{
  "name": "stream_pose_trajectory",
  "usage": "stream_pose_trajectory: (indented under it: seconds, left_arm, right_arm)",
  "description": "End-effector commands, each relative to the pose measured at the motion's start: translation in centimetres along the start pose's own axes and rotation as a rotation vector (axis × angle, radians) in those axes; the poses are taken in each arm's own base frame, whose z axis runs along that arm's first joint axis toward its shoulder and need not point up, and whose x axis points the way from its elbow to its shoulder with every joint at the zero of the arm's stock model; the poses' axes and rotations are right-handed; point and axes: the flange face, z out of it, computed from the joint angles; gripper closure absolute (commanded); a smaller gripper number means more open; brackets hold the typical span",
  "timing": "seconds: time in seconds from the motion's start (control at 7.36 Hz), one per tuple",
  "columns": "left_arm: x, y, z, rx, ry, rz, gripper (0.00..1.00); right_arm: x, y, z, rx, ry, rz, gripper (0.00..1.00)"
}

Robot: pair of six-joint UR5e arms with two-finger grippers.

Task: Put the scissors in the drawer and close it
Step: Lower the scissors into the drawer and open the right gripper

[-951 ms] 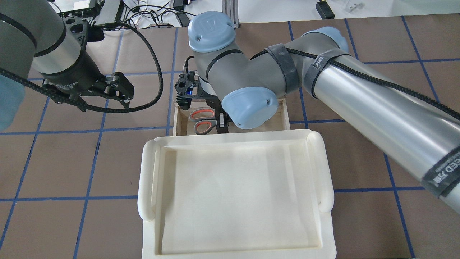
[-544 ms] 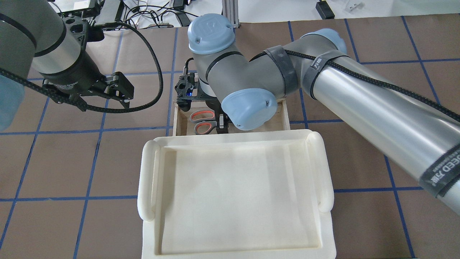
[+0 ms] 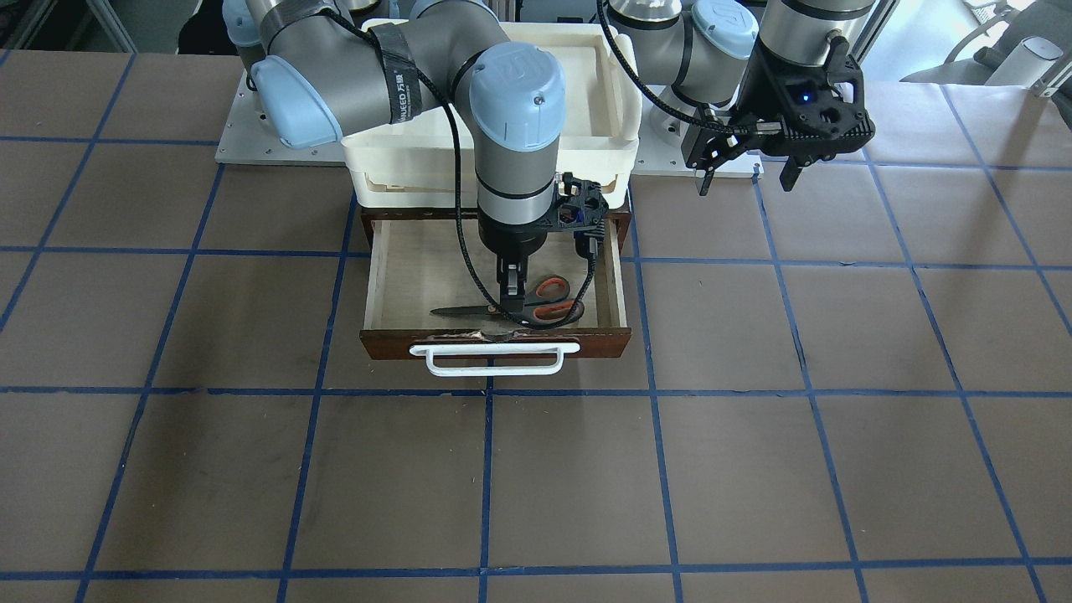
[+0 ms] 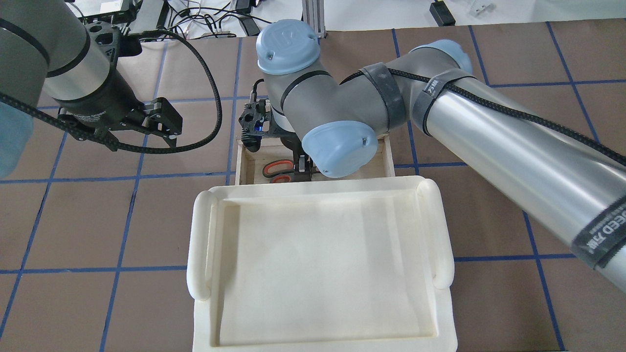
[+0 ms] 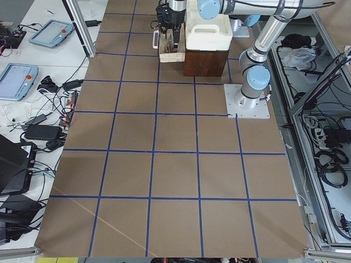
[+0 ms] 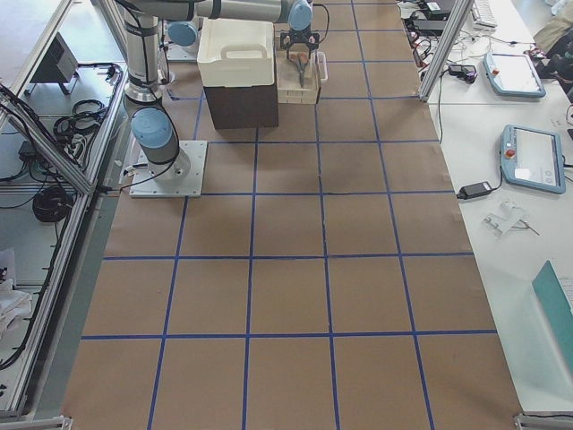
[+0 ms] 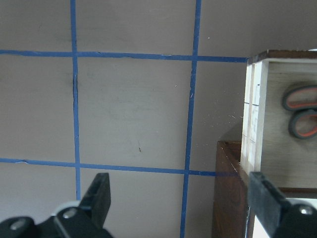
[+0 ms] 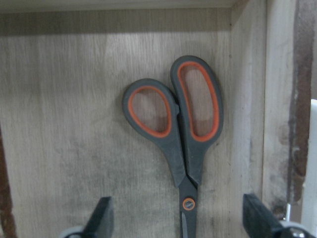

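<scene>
The small pair of scissors (image 8: 184, 168), with slim dark metal blades and grey handles lined orange-red, lies flat on the pale plywood floor of the shallow dark-brown wooden drawer (image 3: 394, 344), just inside its front wall, blades pointing along that wall. The right jaws hang directly above them, spread wide and grasping nothing. The left jaws, equally spread and empty, hover over the brown gridded table (image 3: 754, 461) beside the drawer, which is pulled out from under the cream plastic tray (image 4: 200, 244). The scissors look light, stiff and thin, likely to skid if jolted. What remains is probably a steady, centred push on the white bar handle (image 3: 494, 370).
</scene>
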Motion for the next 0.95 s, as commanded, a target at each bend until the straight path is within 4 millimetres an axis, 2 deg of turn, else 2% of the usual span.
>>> stream_pose_trajectory:
  seconds: [0.0,0.27,0.54,0.82]
  left_arm:
    - [-0.2,-0.2,-0.1,-0.004,0.007,0.086,0.00]
    - [-0.9,-0.3,-0.3,-0.006,0.003,0.092,0.00]
    - [-1.1,-0.8,-1.4,0.011,-0.007,0.097,0.00]
    - [-1.8,-1.7,-1.0,0.020,-0.005,0.081,0.00]
  right_arm:
    - [0.9,0.5,-3.4,0.048,0.103,0.033,0.00]
    - [2.3,2.8,-7.2,0.084,0.182,0.186,0.00]
    - [2.6,6.9,-11.1,0.120,0.210,0.472,0.00]
    - [1.5,11.8,-14.1,0.102,0.169,0.724,0.00]
